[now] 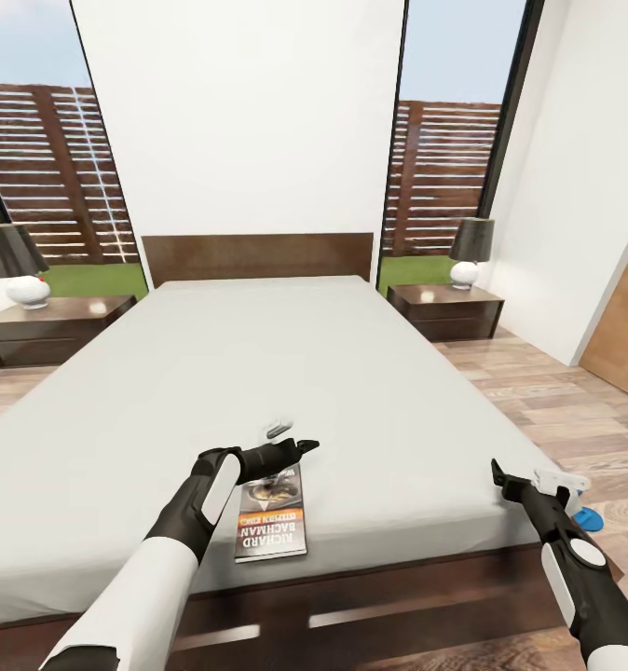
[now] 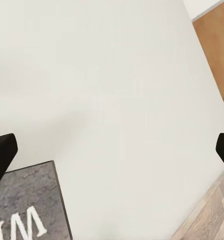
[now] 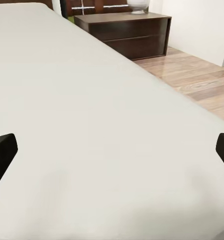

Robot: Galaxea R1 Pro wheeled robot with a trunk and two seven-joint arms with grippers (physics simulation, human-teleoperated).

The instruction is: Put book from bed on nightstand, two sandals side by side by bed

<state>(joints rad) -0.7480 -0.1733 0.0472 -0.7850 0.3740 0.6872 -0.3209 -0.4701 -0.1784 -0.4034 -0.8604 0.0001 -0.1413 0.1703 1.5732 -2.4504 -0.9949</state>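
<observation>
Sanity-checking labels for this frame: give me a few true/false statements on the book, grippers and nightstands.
1. The book lies on the mattress near the foot of the bed. True.
2. The left gripper is shut on the book. False: it is open above it.
3. Each nightstand carries a lamp. True.
4. The right gripper holds a sandal. False: it is open, and the blue sandal lies on the floor beside the bed.

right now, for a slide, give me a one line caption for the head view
Left gripper hovers open over the book at the foot of the bed, nightstands flanking the headboard.
</observation>
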